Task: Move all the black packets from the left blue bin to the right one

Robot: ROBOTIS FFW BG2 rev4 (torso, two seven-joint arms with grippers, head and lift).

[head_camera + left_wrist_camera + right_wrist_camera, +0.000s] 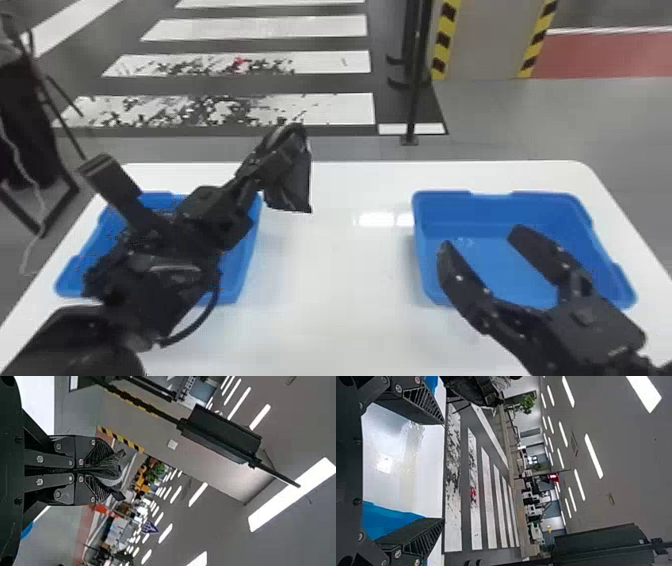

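Nearest, at the head view's lower right, the right gripper (480, 237) is seen in front of the right blue bin (525, 212), its fingers (540, 255) spread wide. Across the lower left the left arm (145, 295) is stretched over the left blue bin (247, 245), so that much of that bin's inside is hidden, and whether more packets are held there cannot be told. At the arm's end, a black packet (297, 182) is pinched in the left gripper (282, 152); the fingers are closed on its crumpled edge, as is also seen in the left wrist view. The packet is held up, seen just beside the left bin's far inner corner. Both bins are carried by a white desk (340, 300). Beyond it, a black pole (414, 75), white floor stripes (320, 27) and a yellow-and-black-edged pillar (492, 40) are seen.
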